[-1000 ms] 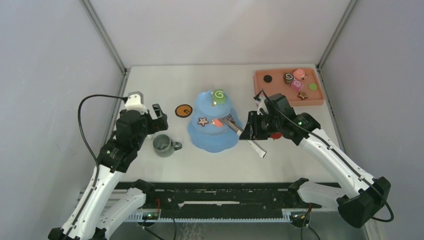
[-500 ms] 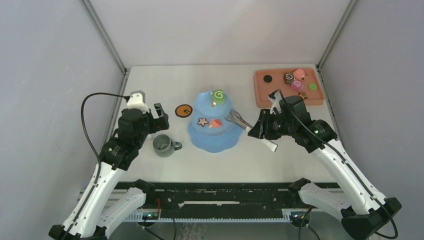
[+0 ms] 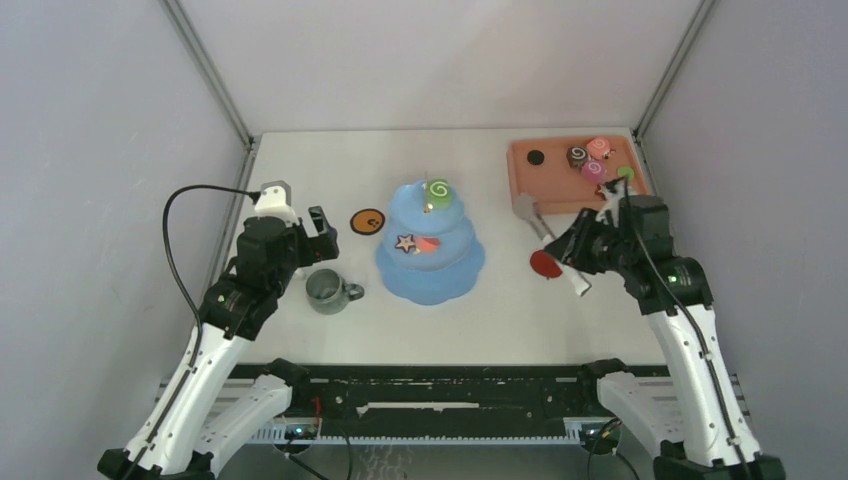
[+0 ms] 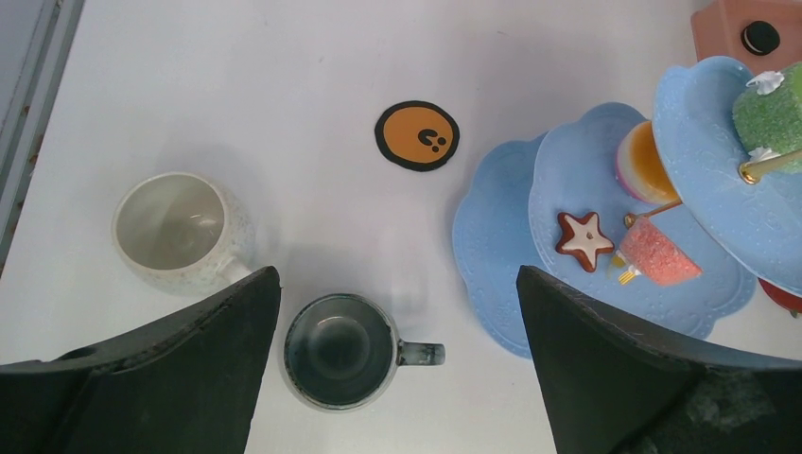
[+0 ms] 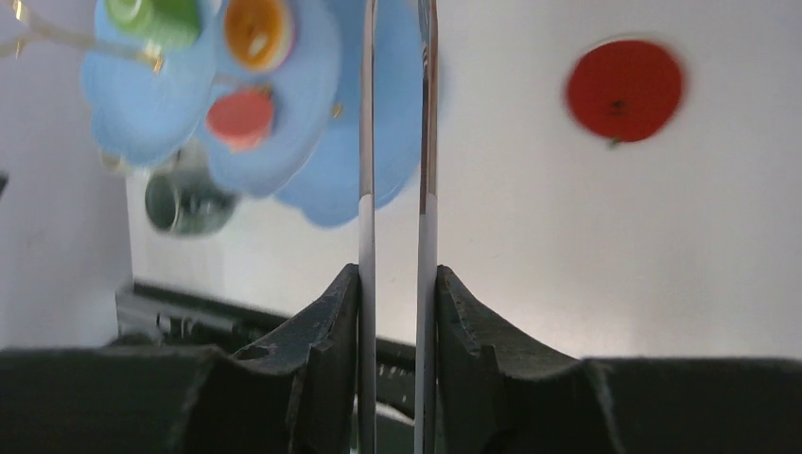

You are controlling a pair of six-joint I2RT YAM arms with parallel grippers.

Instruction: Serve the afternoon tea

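Tongs [image 5: 368, 142], slim shiny metal strips, pinched in R tool [image 5: 398, 288].

A salmon-pink rectangular tray [image 3: 555, 190] sits at the two o'clock corner of the white table [image 3: 480, 330]. Just off its near left corner, metal tongs [image 3: 535, 220] slant with their tips toward eleven o'clock, the two arms nearly parallel and close together. A flat red disc [image 3: 545, 265] lies at three o'clock beside the tongs. A black-rimmed orange disc [image 3: 368, 221] with a printed face lies at ten o'clock.
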